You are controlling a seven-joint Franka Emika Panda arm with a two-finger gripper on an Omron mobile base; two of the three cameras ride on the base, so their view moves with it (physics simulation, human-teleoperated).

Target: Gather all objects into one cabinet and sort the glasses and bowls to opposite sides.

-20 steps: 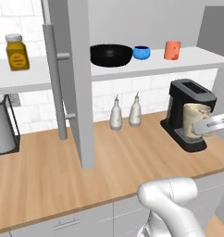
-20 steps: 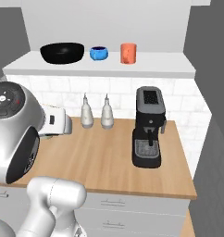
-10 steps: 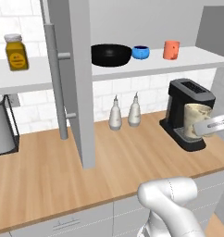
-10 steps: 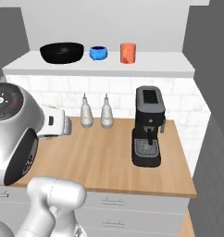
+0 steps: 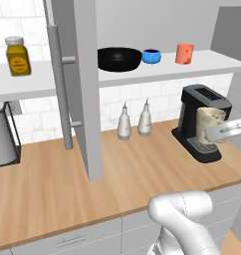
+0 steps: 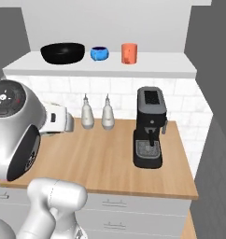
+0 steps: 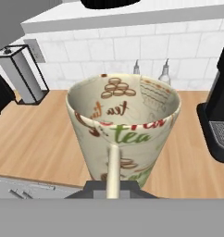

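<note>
Beige cup (image 7: 125, 129) is filling my hand view, upright, mouth up, with its handle facing the camera; I am seeing it in the left base view too, hanging in the air in front of the coffee machine (image 5: 202, 122), well above the worktop (image 5: 117, 174). My claw (image 5: 227, 130) is closed on the beige cup, gripping low near the handle as far as I can tell, which is keeping the rim level for carrying.

Black bowl (image 5: 119, 58), blue bowl (image 5: 152, 56) and orange cup (image 5: 184, 53) are sitting on the cabinet shelf (image 5: 142, 72) above, bowls toward the door (image 5: 85, 84), orange cup further out and apart from them. I am judging that the beige cup belongs beside the orange cup, on the side away from the bowls; that calls for lifting clear of the coffee machine first.
</note>
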